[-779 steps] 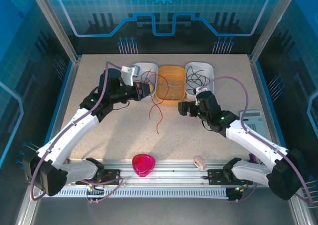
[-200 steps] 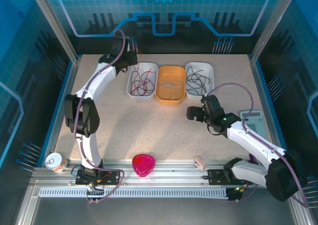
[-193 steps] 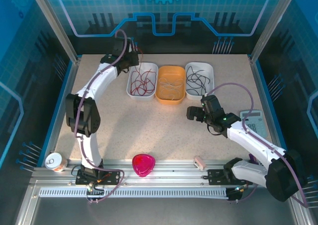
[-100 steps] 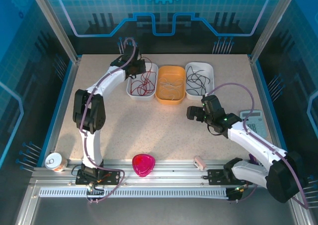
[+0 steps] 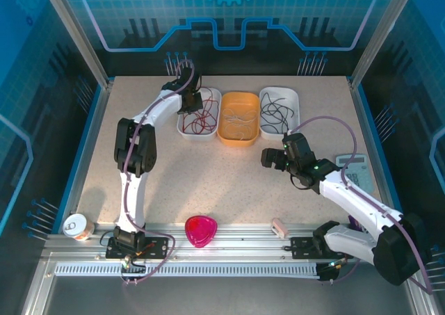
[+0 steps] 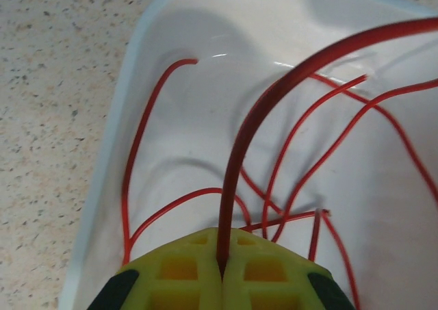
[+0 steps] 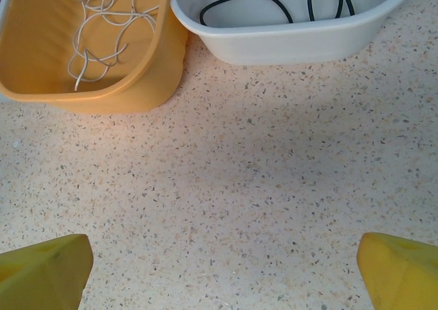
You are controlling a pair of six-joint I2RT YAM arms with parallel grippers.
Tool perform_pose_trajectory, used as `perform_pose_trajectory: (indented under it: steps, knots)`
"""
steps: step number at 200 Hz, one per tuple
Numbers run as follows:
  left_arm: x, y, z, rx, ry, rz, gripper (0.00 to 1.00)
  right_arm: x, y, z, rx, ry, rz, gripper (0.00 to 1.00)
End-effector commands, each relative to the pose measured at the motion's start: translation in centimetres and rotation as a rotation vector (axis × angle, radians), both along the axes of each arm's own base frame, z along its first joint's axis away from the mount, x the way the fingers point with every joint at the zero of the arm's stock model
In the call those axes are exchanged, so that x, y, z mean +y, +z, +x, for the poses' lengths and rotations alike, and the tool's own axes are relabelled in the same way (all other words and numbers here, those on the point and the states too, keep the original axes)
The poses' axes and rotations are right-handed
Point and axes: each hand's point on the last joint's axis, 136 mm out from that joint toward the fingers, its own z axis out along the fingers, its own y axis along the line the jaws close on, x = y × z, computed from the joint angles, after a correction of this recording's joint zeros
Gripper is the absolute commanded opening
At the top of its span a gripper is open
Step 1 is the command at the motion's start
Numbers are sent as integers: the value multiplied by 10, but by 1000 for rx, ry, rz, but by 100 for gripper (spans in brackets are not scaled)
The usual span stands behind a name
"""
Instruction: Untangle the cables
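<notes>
Left gripper [image 6: 222, 270] shifted over white tray [image 6: 179, 111] | pinching red cable [image 6: 235, 159]

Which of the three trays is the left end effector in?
The white tray on the left, holding the red cables; the left end effector is shut on a red strand there. The orange tray holds whitish cables.

We find the widest free room on the bare table [image 5: 208, 183] between the 2 arms, in front of the 3 trays. The left white tray [image 5: 198, 137], orange tray [image 5: 238, 142] and right white tray [image 5: 278, 133] stand close side by side, and red cables [image 6: 227, 187] loop up inside the left one. The left arm [image 5: 135, 148] bars the left side, the right arm [image 5: 348, 193] the right, and a pink dish [image 5: 201, 230] sits at the near edge.
</notes>
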Motion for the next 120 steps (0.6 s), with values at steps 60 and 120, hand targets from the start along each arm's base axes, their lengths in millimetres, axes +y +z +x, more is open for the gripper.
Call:
perform_pose_trajectory:
  steps: [60,120]
  knots:
    - [7,12,-23,41,39,-3,23,-4,2,-2,1,-21,26,100]
    - [5,27,-29,-2,38,-41,29,-2,0,-2,2,-17,33,100]
